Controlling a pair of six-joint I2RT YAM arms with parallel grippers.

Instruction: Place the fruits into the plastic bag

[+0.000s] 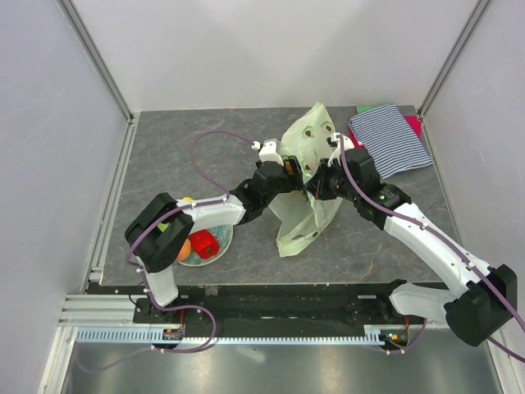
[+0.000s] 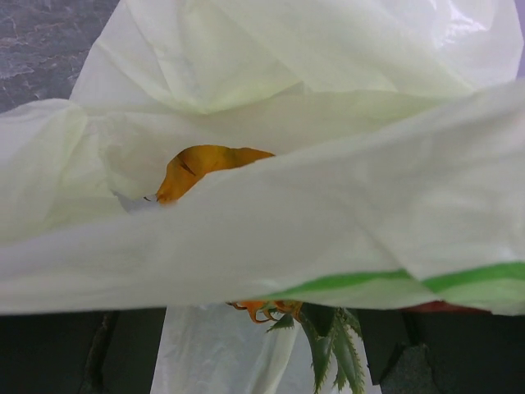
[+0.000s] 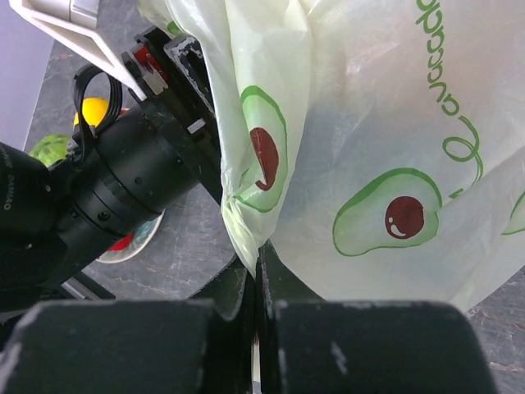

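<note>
The plastic bag stands raised in the middle of the desk, a little toward its far edge, with its mouth turned to the left. The right gripper is clenched on a fold of the bag's rim and holds it up. The left gripper reaches into the mouth. In the left wrist view the pineapple shows orange past a sagging flap of film, its green leaves nearest the camera. The left jaws stand wide, but the film hides whether they press on the pineapple or stand free of it, so I cannot tell. The other fruits lie on the plate by the near left corner of the desk, the red piece among them.

The step in hand looks like dropping the pineapple. To do it well, the fruit should go deep past the flap before release, so that it falls into the pocket and does not roll out onto the desk. The right gripper should hold the rim high and steady. The left arm should then back out straight, so that nothing snags the thin film.
</note>
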